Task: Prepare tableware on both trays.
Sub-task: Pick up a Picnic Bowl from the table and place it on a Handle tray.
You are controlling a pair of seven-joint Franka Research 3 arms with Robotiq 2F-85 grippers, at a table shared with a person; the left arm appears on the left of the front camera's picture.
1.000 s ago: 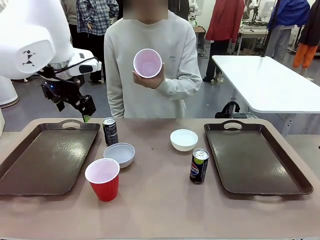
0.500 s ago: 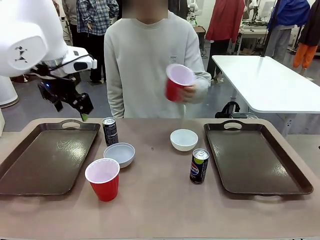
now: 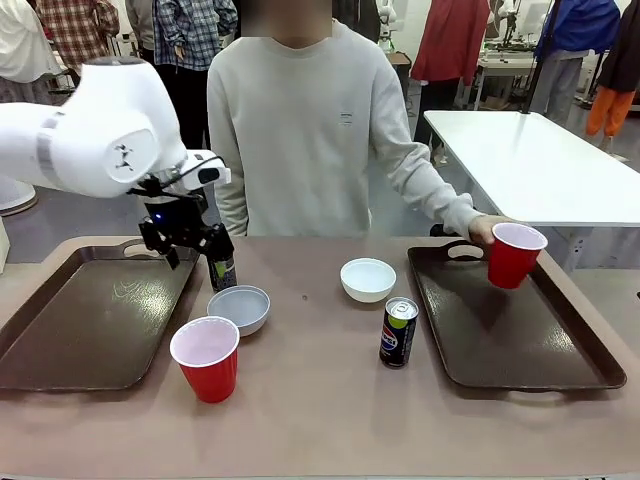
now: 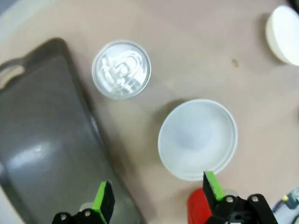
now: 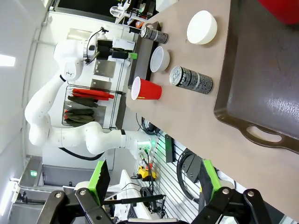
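My left gripper hangs open well above the table, beside the black can. From the left wrist, the can's silver top and a white bowl lie below my open left gripper, which holds nothing. A red cup stands in front of that bowl. The second white bowl and the blue can sit mid-table. The person's hand holds another red cup over the right tray. The left tray is bare. My right gripper is open, off the table's side.
The tan table edge runs along the front. The person stands at the far side, one arm reaching out to the right tray. In the right wrist view, the right tray's handle faces me and the blue can stands beside the tray.
The person has swung the red cup from chest height rightward and down to the right tray. My left arm has come down and to the right, toward the black can.
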